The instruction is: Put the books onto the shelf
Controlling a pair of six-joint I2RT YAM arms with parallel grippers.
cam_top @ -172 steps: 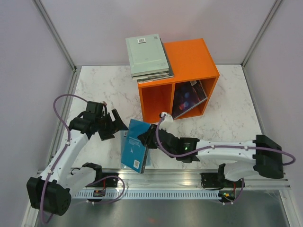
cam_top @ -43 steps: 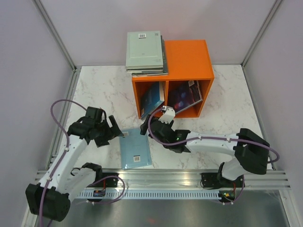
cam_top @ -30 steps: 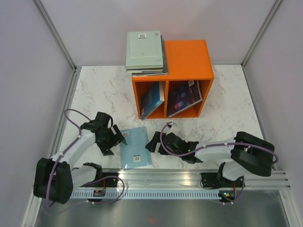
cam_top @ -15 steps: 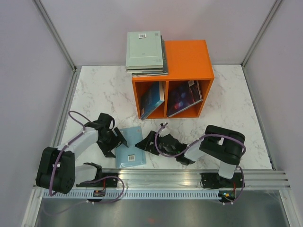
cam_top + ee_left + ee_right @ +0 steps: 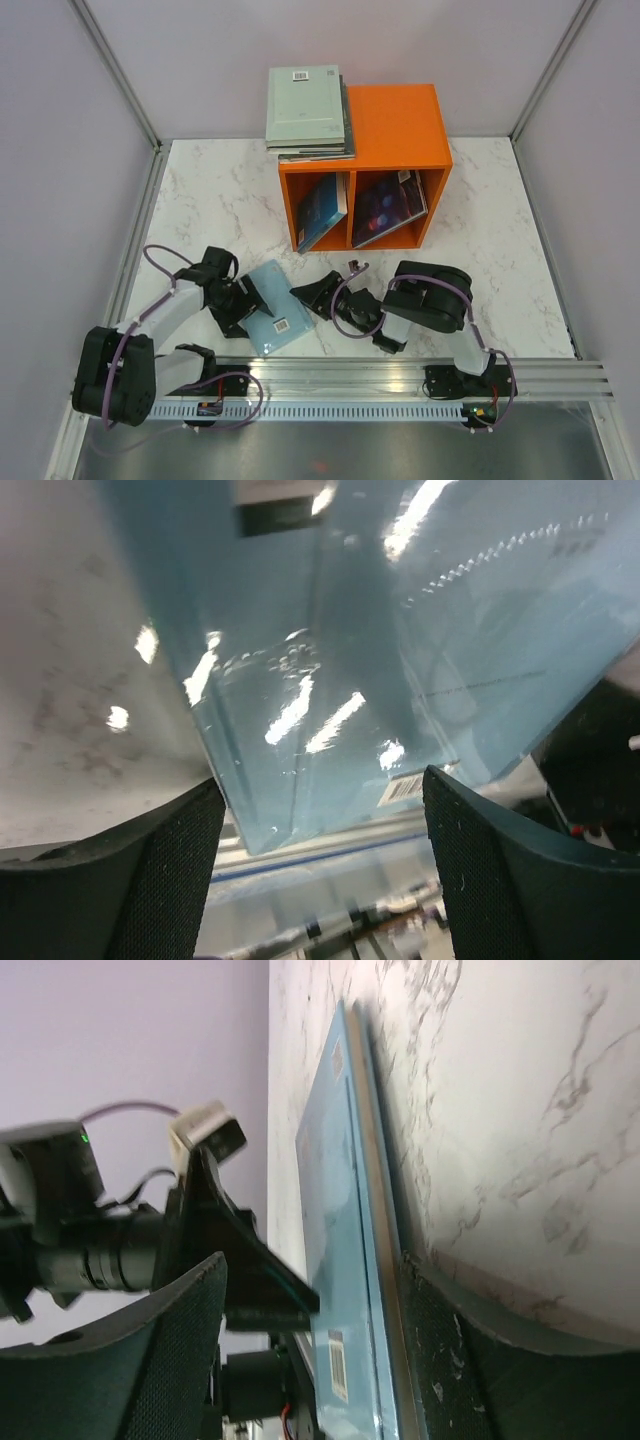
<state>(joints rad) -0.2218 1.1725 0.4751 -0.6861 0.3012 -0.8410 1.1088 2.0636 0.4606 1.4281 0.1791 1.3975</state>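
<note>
Surface: white marble-look bench (image 5: 200, 190) between pale walls, arms bolted at its near edge.
Storage: orange shelf (image 5: 395, 120) at the far middle, with two cubbies.
Done: a teal book (image 5: 320, 212) leans in the left cubby and a dark book (image 5: 390, 212) leans in the right one.
Left to do: the stack of books (image 5: 305, 105) lies on top of the shelf, in no cubby. The light blue book (image 5: 275, 318) lies on the bench near the front.
Left side: left tool (image 5: 252, 305) has its jaws wide at the light blue book's left edge, not clamped.
Right side: right tool (image 5: 312, 300) has its jaws wide at the book's right edge, low to the bench.
Progress: early, I judge; most books sit outside the cubbies.
</note>
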